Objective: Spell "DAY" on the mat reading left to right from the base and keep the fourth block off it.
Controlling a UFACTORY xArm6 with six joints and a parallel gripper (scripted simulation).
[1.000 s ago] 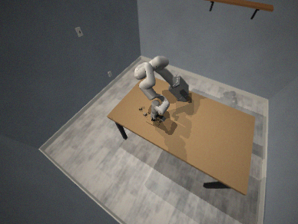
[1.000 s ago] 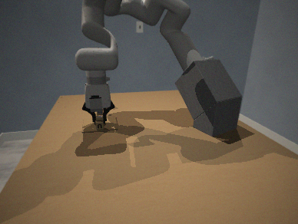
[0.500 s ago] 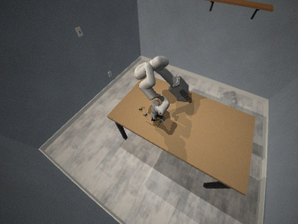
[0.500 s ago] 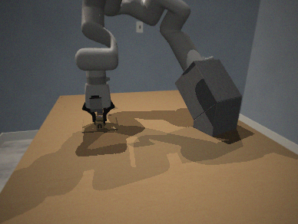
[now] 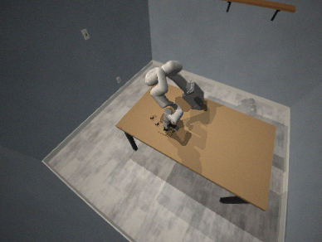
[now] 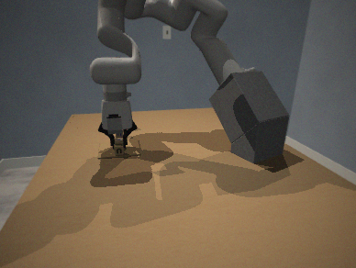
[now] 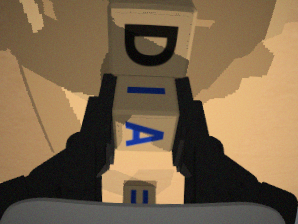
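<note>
My claw (image 5: 166, 128) (image 6: 118, 143) (image 7: 144, 94) grasps the A block (image 7: 145, 107), marked with a blue "A" and a blue bar; the D block (image 7: 150, 56), lettered black, lies just beside it on the mat (image 5: 224, 141) (image 6: 193, 220) (image 7: 245, 125).

a-block (image 6: 118, 139) (image 7: 145, 132) between the hand's (image 5: 166, 128) (image 6: 119, 145) (image 7: 145, 81) fingers, seemingly touching the d-block (image 6: 119, 150) (image 7: 151, 45).

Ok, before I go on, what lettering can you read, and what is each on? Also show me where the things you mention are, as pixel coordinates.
"D": black, on the front block (image 7: 118, 52) (image 6: 118, 150).
"A": blue, on the middle block (image 7: 167, 120).
One blue bar, "I" or a dash: adjoining face, same block.
Two blue bars, cut off, unreadable: small block (image 7: 139, 184).
Block marks in the top and exterior views: too small.
</note>
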